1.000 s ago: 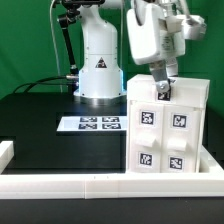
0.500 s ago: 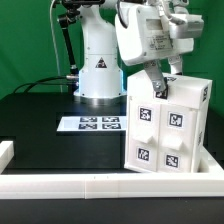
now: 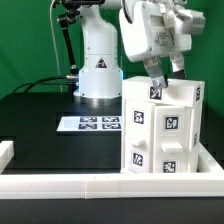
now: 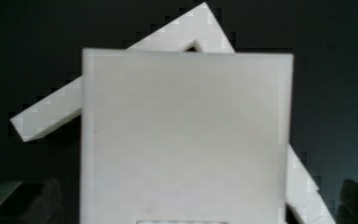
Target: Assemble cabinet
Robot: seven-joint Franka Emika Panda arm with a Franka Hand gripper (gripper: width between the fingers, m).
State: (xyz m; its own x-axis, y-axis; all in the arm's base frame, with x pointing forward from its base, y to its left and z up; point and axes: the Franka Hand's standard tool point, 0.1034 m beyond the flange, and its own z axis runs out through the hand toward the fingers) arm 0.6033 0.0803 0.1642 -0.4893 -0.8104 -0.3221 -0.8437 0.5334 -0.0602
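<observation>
Exterior view: the cabinet (image 3: 160, 128) stands upright on the black table (image 3: 40, 120), near the white rail (image 3: 100, 184) at the front and well to that view's right of the marker board (image 3: 88, 124). It looks turned at an angle, one corner toward the camera. The gripper (image 3: 157, 84) sits at the cabinet's top edge, its fingers by a tagged block there; they are spread, not pinching the top.

Wrist view shows a white panel (image 4: 185, 130) in the middle of the frame, with angled white edges behind it.

Risks, as I judge them: the cabinet is tall and the open gripper is still around its top, so a sideways move could tip it or make it swivel further. It could also jam against the rail. If the grip is shallow, the top may slip free.
</observation>
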